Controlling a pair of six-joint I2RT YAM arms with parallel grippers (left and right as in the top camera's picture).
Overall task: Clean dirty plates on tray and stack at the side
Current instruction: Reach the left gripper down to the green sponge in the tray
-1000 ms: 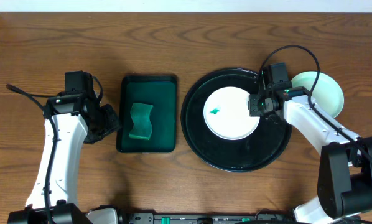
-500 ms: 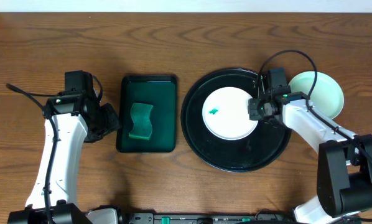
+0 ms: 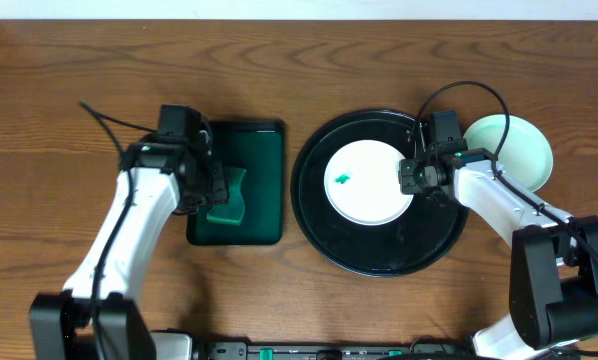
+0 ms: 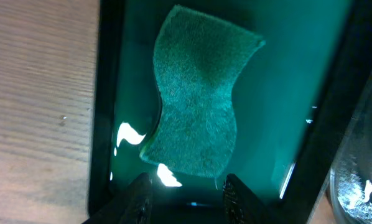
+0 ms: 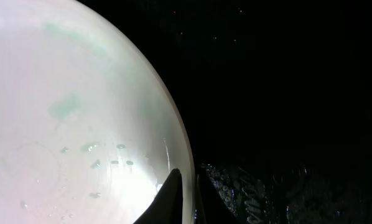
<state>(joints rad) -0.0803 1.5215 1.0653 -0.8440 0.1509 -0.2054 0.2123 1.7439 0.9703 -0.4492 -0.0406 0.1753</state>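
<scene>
Your right gripper [image 3: 411, 178] is clamped on the right rim of the smudged plate [image 3: 371, 182], which lies flat in the middle of the round black tray [image 3: 379, 258] with a small green smudge [image 3: 345, 180] left of its centre. Off the tray, just beside its upper right edge, a pale-mint plate [image 3: 524, 150] sits on the wooden table [image 3: 279, 60]. Your left gripper [image 3: 215, 192] hangs over the dark green tray [image 3: 267, 190], jaws apart, its fingers [image 4: 142, 196] well above the near end of the wavy green sponge [image 4: 198, 118]; they do not touch it.
</scene>
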